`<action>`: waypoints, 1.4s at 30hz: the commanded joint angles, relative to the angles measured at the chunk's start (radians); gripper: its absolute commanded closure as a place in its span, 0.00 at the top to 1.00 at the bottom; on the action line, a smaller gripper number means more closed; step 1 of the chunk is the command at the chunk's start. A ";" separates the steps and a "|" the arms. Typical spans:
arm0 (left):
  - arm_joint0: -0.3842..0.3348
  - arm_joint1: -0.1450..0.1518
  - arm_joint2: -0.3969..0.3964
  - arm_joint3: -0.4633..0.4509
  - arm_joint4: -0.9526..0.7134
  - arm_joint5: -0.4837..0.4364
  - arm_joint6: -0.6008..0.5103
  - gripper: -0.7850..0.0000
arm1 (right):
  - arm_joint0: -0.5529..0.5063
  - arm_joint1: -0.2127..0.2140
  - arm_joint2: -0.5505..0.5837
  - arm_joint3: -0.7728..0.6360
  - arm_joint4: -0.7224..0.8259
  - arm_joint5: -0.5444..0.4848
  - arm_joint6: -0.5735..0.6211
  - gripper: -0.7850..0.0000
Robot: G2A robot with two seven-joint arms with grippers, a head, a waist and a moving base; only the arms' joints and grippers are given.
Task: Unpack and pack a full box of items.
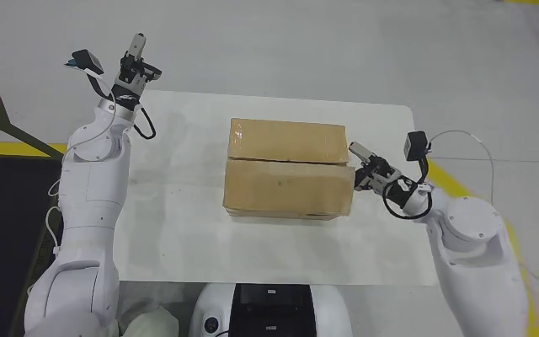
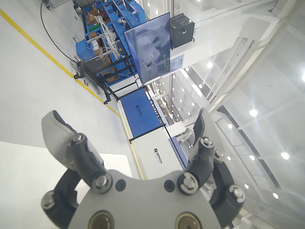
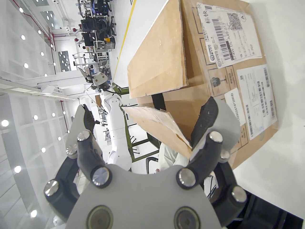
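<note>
White table (image 1: 185,236) carries the brown cardboard box (image 1: 286,168) at its centre; the right tool (image 3: 146,110), spread wide, straddles a flap corner (image 3: 175,128), probably to lift it; left tool (image 2: 128,117) hangs released, aside.

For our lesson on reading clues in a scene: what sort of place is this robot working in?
Probably a factory or warehouse hall: blue shelving loaded with cartons, a yellow floor line, and a label-covered cardboard box on the white table.
</note>
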 commanded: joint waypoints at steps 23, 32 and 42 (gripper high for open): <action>0.000 0.000 0.000 0.000 0.000 0.000 0.000 1.00 | -0.059 0.040 0.083 -0.101 0.053 -0.061 0.250 1.00; 0.000 0.000 0.000 0.000 0.000 0.000 0.000 1.00 | -0.089 0.058 0.106 -0.142 0.068 -0.093 0.368 1.00; 0.000 0.000 0.000 0.000 0.000 0.000 0.000 1.00 | -0.126 0.081 0.089 -0.226 -0.029 -0.122 0.471 1.00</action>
